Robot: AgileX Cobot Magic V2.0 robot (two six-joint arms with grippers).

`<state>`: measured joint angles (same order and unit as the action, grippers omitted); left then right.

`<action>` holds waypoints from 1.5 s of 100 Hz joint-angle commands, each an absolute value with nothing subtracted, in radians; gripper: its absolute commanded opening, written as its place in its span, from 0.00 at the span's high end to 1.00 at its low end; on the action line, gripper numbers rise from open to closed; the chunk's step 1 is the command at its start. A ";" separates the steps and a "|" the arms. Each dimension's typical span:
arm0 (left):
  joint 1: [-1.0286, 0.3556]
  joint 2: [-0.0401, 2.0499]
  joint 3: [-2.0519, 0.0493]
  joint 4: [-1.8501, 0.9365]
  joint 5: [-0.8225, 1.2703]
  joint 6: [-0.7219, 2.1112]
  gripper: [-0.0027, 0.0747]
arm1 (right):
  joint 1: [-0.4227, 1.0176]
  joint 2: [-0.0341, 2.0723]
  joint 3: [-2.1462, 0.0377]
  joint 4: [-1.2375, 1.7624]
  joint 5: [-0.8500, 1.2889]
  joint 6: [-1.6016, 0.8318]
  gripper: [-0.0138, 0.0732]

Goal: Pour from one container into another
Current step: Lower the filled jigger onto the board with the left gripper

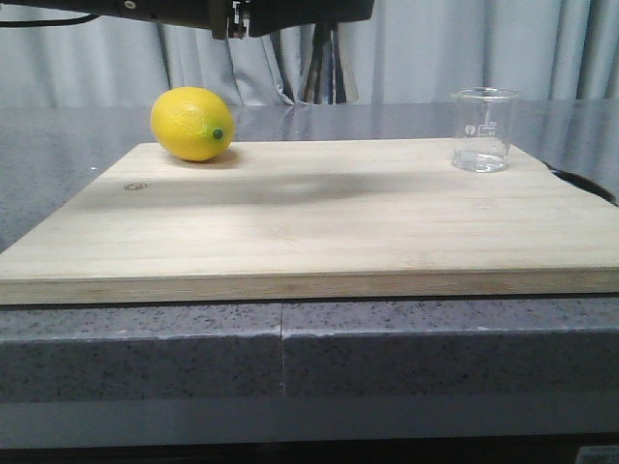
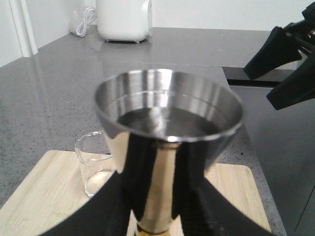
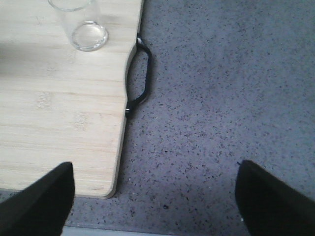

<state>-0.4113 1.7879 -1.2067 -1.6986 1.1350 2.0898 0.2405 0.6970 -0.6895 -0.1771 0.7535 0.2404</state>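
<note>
Steel fills our left wrist view: the jigger (image 2: pixel 167 147) sits upright in our left gripper (image 2: pixel 157 206), jaws closed on its gold-tinted waist, the upper cone facing up with what looks like dark liquid in it. In the front view the jigger's lower cone shows below the gripper at the top, so we judge it is held high above the wooden cutting board (image 1: pixel 309 222). The glass beaker (image 1: pixel 483 130) stands upright near the board's far right corner, apparently empty, close to the edge with the black handle (image 3: pixel 140 78). A lemon (image 1: pixel 191 123) lies at the far left corner, well apart from the beaker.

Our right gripper (image 3: pixel 152 196) hangs over the board's edge and the grey speckled surface (image 3: pixel 221 98), jaws wide and holding nothing.

The task words suggest the beaker pours into the jigger, yet the beaker looks empty and the jigger looks filled; we cannot settle which way the pour runs. Either way, we should keep the jigger level while travelling, bring the two rims close before tilting, tip slowly toward the lip, and keep the stream centred in the receiving mouth. The beaker is light and near the edge, so a nudge could shift it.
</note>
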 commanded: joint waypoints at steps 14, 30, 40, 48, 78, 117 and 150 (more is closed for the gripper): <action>-0.415 1.810 -1.231 -1.853 1.266 2.128 0.72 | 0.241 0.693 -0.727 -0.207 0.693 0.239 0.15; -0.415 1.858 -1.233 -1.853 1.276 2.132 0.72 | 0.241 0.693 -0.727 -0.213 0.693 0.239 0.15; -0.411 1.879 -1.233 -1.853 1.279 2.154 0.72 | 0.241 0.693 -0.727 -0.216 0.692 0.239 0.15; -0.407 1.879 -1.233 -1.853 1.279 2.156 0.72 | 0.241 0.693 -0.727 -0.216 0.692 0.239 0.15; -0.384 1.879 -1.233 -1.851 1.249 2.166 0.72 | 0.241 0.693 -0.727 -0.217 0.692 0.239 0.15; -0.362 1.879 -1.233 -1.851 1.199 2.166 0.72 | 0.241 0.693 -0.727 -0.217 0.690 0.239 0.15; -0.359 1.910 -1.233 -1.853 1.224 2.160 0.72 | 0.241 0.693 -0.727 -0.217 0.684 0.239 0.15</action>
